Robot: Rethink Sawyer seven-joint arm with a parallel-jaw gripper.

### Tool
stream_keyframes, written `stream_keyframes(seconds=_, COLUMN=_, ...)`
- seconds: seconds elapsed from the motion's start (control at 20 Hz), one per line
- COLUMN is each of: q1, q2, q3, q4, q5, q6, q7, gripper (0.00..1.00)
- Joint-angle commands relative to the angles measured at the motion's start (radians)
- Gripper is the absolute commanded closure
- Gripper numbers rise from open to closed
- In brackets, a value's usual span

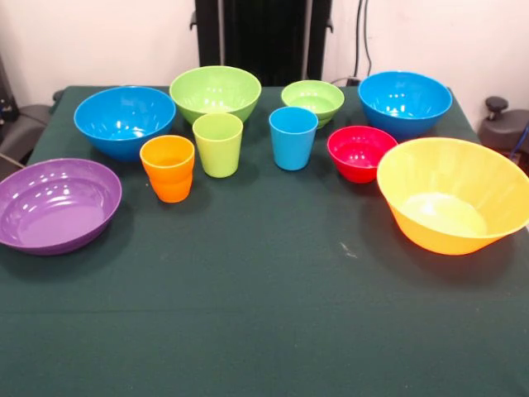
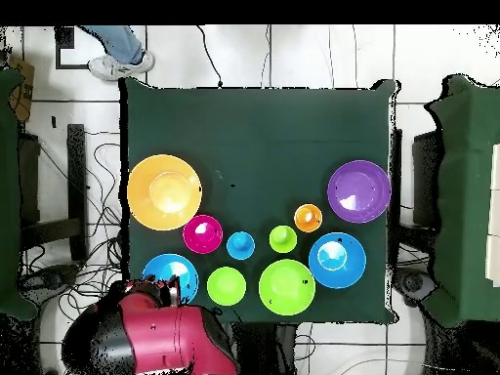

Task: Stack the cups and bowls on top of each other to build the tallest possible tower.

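All pieces stand apart on the green cloth; no tower is built. In the front view the orange cup (image 1: 167, 168), lime green cup (image 1: 218, 145) and blue cup (image 1: 293, 137) stand upright in a row. Behind them are a blue bowl (image 1: 124, 120), large green bowl (image 1: 215, 93), small green bowl (image 1: 312, 101) and second blue bowl (image 1: 405, 101). The small red bowl (image 1: 361, 153) sits beside the big yellow-orange bowl (image 1: 455, 194). The purple bowl (image 1: 58, 205) is at the left. Overhead, the red arm (image 2: 156, 332) is folded over its base; the gripper shows over a blue bowl.
The green-clothed table (image 1: 264, 314) spreads toward the camera in front of the row. Overhead, a person's leg and shoe (image 2: 117, 57) show on the floor beyond the table's far corner. Cables lie on the floor around the table.
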Motion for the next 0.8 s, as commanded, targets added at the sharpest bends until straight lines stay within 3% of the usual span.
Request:
stream_keyframes(seconds=0.05, q1=0.027, q2=0.084, q3=0.018, q4=0.0, q5=-0.003, q6=-0.016, q7=0.176, gripper=0.0)
stream_keyframes(seconds=0.3, q1=0.043, q2=0.105, q3=0.005, q4=-0.025, q5=-0.02, q6=-0.015, q7=0.192, gripper=0.0)
stream_keyframes(seconds=0.5, q1=0.026, q2=0.148, q3=0.032, q4=-0.017, q5=-0.011, q6=-0.075, q7=0.179, gripper=0.0)
stream_keyframes(seconds=0.8, q1=0.094, q2=0.213, q3=0.005, q4=-0.065, q5=0.006, q6=-0.106, q7=0.238, gripper=0.0)
